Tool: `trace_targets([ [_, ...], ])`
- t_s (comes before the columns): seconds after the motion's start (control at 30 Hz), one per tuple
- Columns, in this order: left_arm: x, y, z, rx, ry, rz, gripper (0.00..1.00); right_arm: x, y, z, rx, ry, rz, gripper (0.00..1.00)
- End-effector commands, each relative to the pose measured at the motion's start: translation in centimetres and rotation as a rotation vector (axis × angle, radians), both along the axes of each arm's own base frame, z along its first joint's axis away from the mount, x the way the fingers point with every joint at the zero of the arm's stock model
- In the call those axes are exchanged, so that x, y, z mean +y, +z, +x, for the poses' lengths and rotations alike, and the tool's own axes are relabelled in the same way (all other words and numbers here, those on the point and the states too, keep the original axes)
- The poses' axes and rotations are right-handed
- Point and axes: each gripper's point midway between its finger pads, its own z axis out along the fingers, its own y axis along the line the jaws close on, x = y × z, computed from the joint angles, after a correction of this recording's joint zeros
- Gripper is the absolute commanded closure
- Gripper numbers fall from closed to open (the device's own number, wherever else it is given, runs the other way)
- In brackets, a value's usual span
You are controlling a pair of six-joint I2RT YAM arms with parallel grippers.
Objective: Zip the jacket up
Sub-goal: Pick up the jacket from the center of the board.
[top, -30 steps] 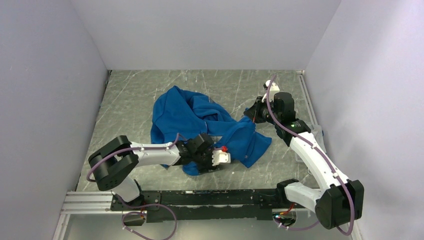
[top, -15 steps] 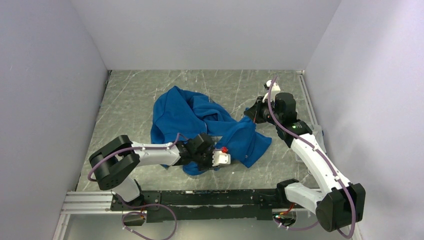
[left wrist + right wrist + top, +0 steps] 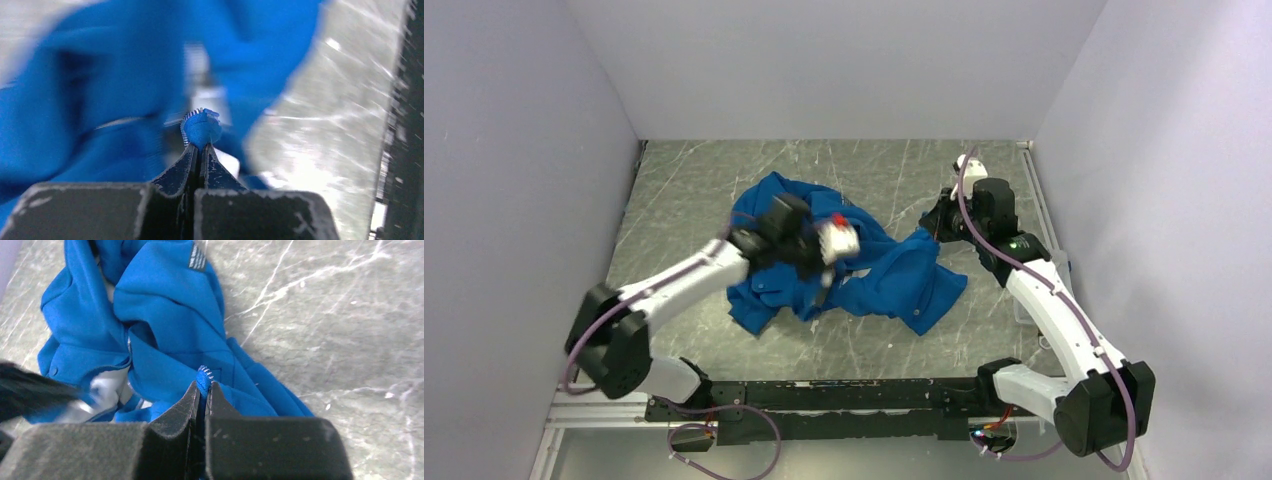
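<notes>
The bright-blue jacket lies crumpled in the middle of the table. My left gripper is above its left half, shut on a fold of the jacket's zipper edge with silvery teeth showing, and holds it lifted. My right gripper is at the jacket's far right corner, shut on another piece of the zipper edge. The jacket spreads beyond the right fingers, with a pale lining patch and a small label showing. The left wrist view is blurred by motion.
The table is grey marbled stone inside pale walls. A metal rail runs along the right edge and the black mounting bar along the near edge. My left arm shows as a dark blur in the right wrist view.
My left gripper has swung from the jacket's near edge up and toward the far side, lifting the fabric it holds. The jacket's left part shifted with it. My right gripper moved slightly.
</notes>
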Motion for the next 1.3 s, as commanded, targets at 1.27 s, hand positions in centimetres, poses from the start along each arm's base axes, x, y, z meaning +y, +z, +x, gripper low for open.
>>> trace_targets([
  [1.27, 5.5, 31.8, -6.6, -0.641, -0.352, -0.774, 1.00, 16.3, 19.6, -18.9, -0.295, 1.235, 0.245, 1.00],
])
